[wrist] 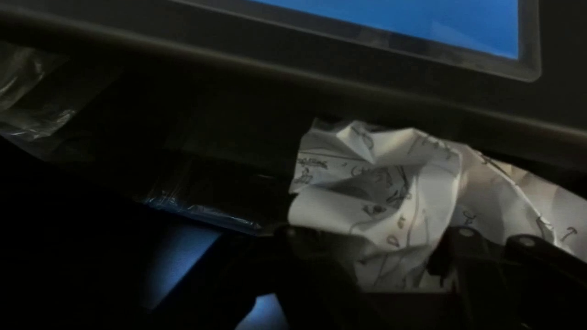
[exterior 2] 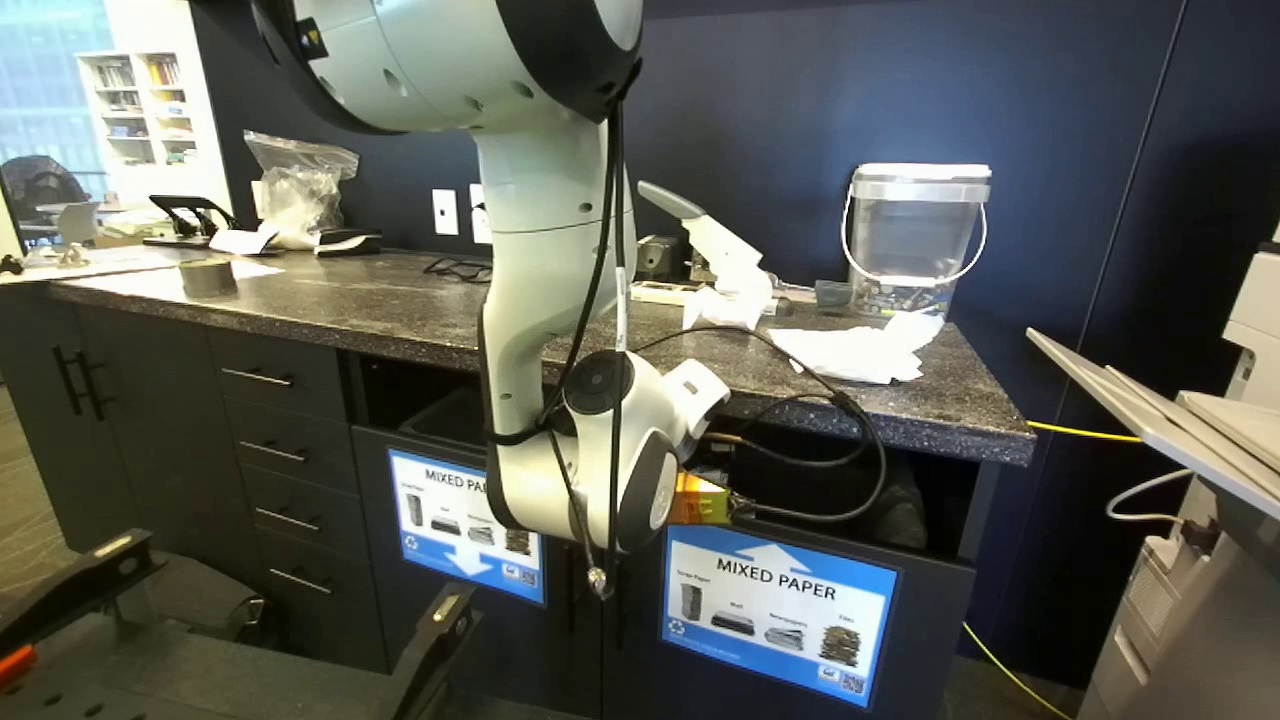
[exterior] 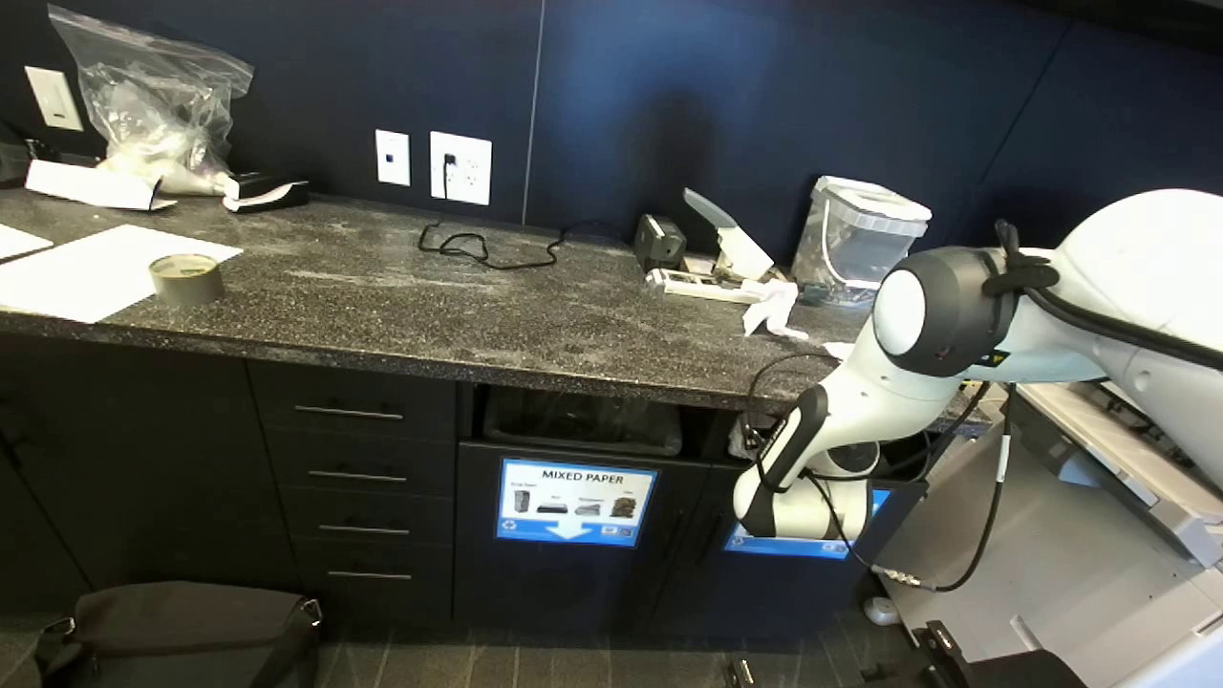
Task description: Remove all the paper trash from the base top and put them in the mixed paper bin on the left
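Observation:
The base top (exterior: 382, 296) is a dark speckled counter in both exterior views. A crumpled white paper scrap (exterior: 770, 308) lies by the stapler; it also shows in an exterior view (exterior 2: 718, 308). More white crumpled paper (exterior 2: 850, 352) lies near the counter's right end. My gripper (wrist: 394, 250) reaches into the dark opening of the right mixed paper bin (exterior 2: 880, 500), below the counter edge; its fingers are hidden in both exterior views. In the wrist view its fingers are part open around a crumpled written paper scrap (wrist: 376, 183). The left mixed paper bin (exterior: 583, 420) has its own opening.
A stapler (exterior: 731, 253), a clear bucket (exterior: 853, 248) and a black cord (exterior: 487, 250) are at the back. A tape roll (exterior: 186, 280), large flat sheets (exterior: 91, 272) and a plastic bag (exterior: 162, 124) lie left. A grey printer (exterior: 1051, 497) stands right. Cables hang from the arm.

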`<action>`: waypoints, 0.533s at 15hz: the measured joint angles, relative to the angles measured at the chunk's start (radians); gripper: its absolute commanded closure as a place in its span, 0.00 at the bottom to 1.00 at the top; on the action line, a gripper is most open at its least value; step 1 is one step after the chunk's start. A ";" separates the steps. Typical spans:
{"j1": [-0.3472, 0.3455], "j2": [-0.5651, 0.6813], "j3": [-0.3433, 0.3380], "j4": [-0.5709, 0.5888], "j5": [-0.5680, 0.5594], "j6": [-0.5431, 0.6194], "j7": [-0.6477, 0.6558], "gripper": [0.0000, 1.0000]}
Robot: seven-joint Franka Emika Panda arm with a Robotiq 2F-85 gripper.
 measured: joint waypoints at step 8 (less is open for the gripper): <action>0.030 -0.001 -0.035 -0.009 0.064 0.009 -0.005 0.00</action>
